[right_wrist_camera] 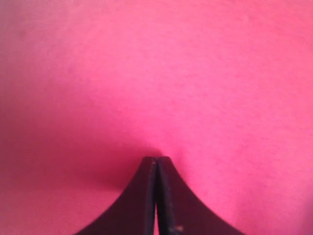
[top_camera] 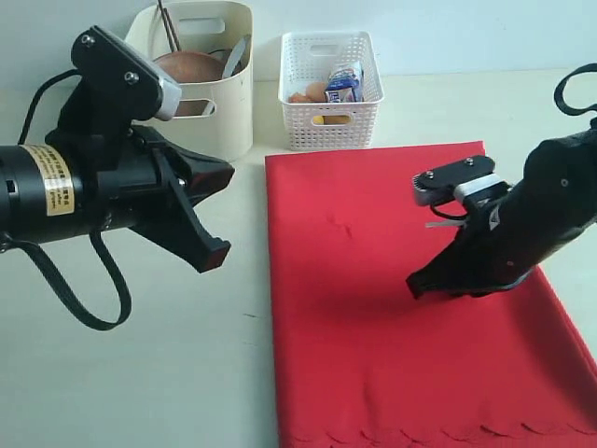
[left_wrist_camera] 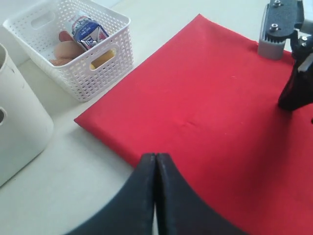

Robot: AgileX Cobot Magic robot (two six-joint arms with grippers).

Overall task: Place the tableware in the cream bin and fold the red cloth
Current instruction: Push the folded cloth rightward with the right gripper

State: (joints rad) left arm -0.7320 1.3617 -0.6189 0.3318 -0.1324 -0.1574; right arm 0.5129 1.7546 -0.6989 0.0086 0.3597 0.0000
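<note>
Flatly spread on the pale tabletop [top_camera: 168, 373], the bright red rectangular fabric cloth [top_camera: 373, 317] has a scalloped edge at six o'clock and a faint centre crease. The right gripper [right_wrist_camera: 156, 161], jaws pressed together, points down at its three-o'clock half. The left gripper [left_wrist_camera: 155, 157], jaws likewise together, hangs beyond its nine-o'clock edge.

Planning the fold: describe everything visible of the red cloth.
The red cloth is a large, bright red fabric rectangle, spread flat on the pale table, with a faint crease near its middle and a scalloped edge nearest the exterior camera. Its far edge ends beside the white lattice basket. The shut right gripper points down at it; contact unclear.
</note>
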